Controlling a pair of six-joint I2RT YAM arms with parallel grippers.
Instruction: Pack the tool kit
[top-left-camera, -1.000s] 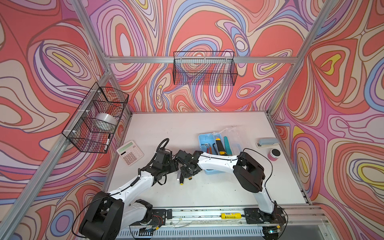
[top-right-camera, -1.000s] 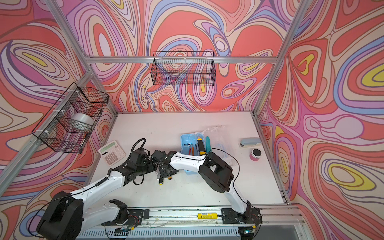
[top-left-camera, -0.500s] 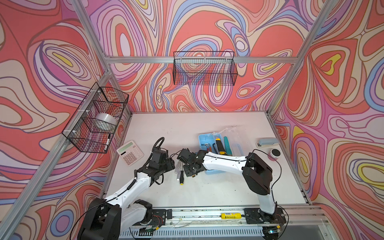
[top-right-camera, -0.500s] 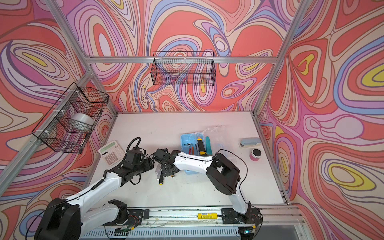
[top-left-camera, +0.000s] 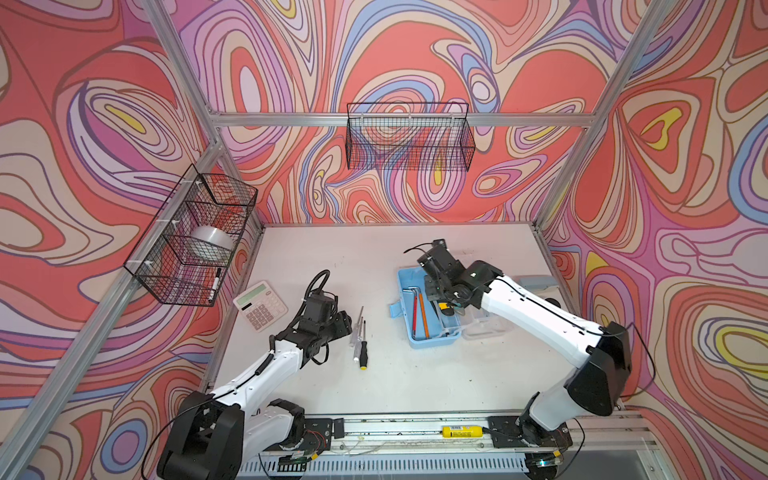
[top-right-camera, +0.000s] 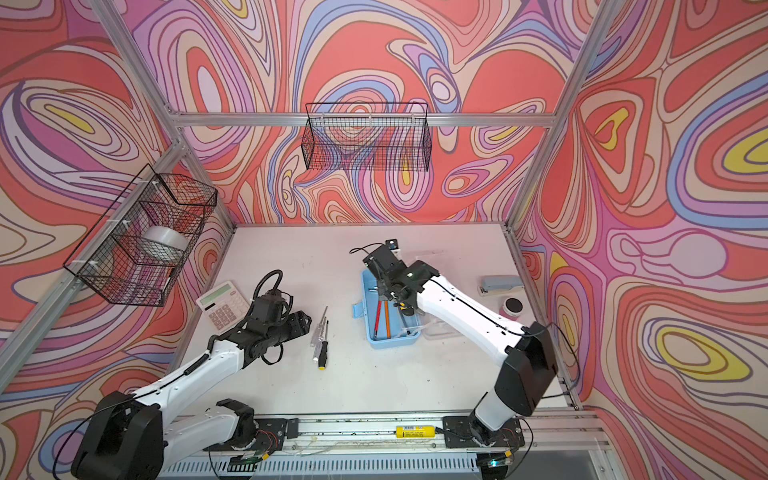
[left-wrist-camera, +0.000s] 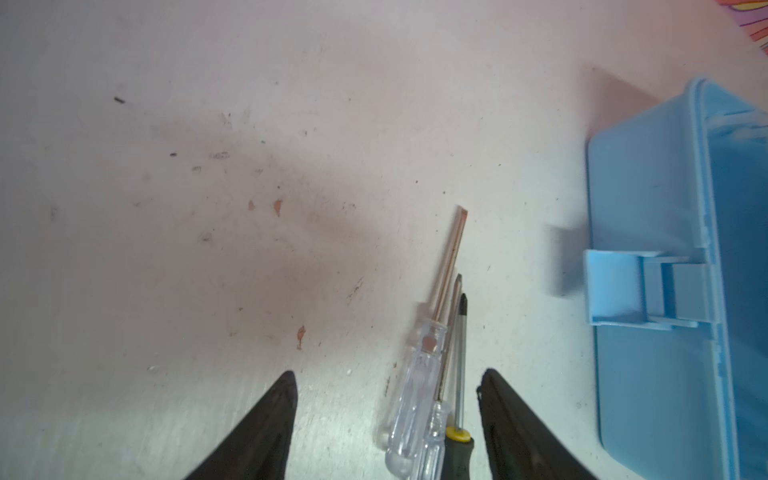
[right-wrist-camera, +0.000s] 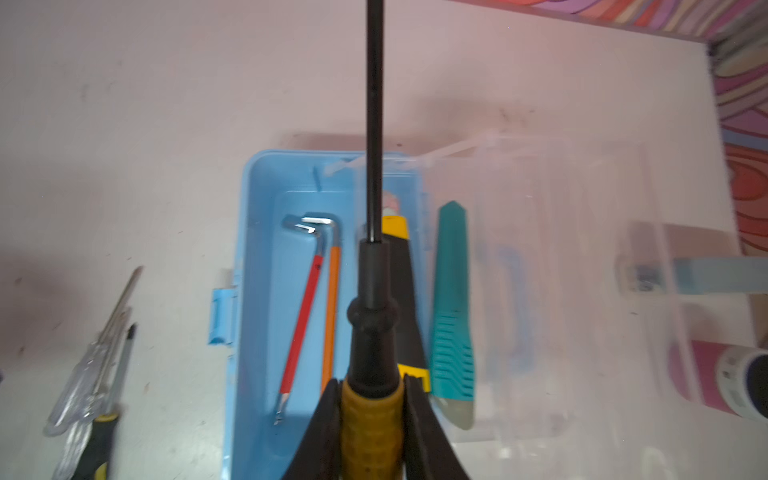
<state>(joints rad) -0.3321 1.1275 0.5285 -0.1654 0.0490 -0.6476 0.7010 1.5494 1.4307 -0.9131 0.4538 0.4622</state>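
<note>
A white tabletop (top-left-camera: 332, 257) was enclosed by swirl-patterned walls (top-left-camera: 415, 50), a wire basket (top-left-camera: 409, 137) hung at upper centre.

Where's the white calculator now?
The white rectangular calculator sits at the white table's left edge in both top views, left of the left tool and the loose screwdrivers.

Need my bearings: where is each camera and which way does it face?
Both top views: high above the bases, looking down on the table; left arm and right arm show whole.
Left wrist: looks past the open left fingers at three screwdrivers on the table.
Right wrist: looks along the yellow-handled screwdriver in the right fingers, over the open blue box.
Shared: both wrist views show the blue box and those screwdrivers.
</note>
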